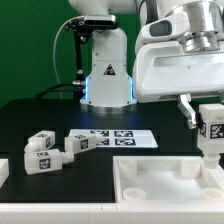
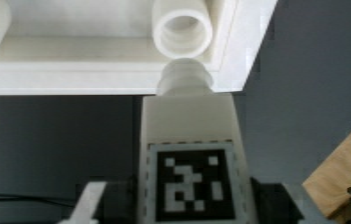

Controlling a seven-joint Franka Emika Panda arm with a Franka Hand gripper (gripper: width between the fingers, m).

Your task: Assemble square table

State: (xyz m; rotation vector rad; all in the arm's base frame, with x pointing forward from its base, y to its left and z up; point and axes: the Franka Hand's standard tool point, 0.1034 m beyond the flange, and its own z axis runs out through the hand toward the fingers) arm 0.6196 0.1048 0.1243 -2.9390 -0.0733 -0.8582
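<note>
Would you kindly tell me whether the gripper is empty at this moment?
No, in the exterior view the gripper is closed on a white tagged leg, held upright.

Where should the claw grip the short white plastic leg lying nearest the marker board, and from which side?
Probably grip the short chunky white plastic leg across its blocky body's flat sides, from above: it lies sideways on the black table, top exposed.
</note>
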